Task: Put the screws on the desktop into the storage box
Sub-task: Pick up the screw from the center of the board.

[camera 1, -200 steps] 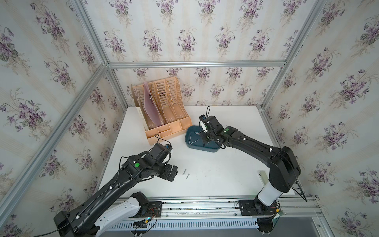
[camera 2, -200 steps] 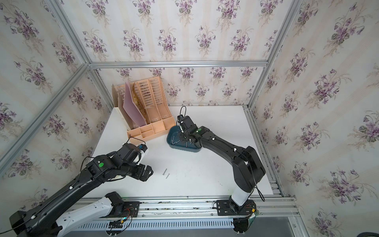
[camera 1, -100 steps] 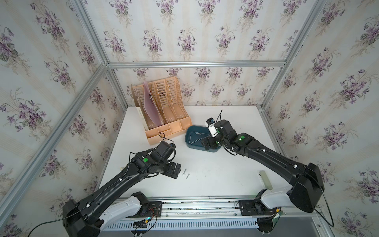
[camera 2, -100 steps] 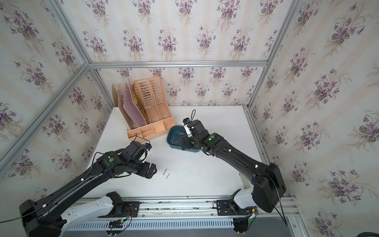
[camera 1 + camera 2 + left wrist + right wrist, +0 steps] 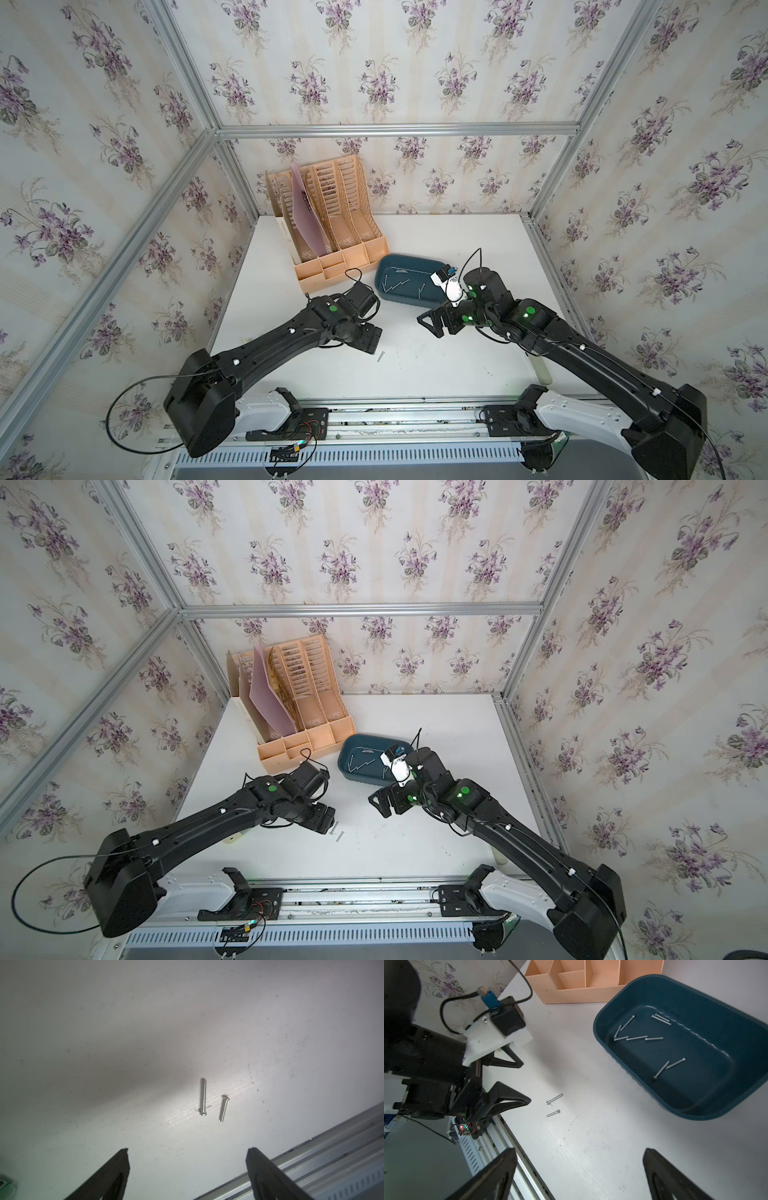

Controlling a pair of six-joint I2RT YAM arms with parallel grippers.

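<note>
- Left gripper (image 5: 187, 1150) hangs low over the desk (image 5: 104, 1022), fingers spread and empty, aimed at two loose screws (image 5: 203, 1097). We reckon it's lined up for a pick.
- The pair lies side by side, not touching.
- The box (image 5: 691, 1084) holds the rest.
- Right gripper (image 5: 579, 1150) is splayed and empty near the box, leaving room.

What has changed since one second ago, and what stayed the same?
The right tool drew back from over the storage box toward the front of the desktop; it is open and empty. The left tool, open, edged nearer the two screws. Screws, box and file organizer stayed put.
</note>
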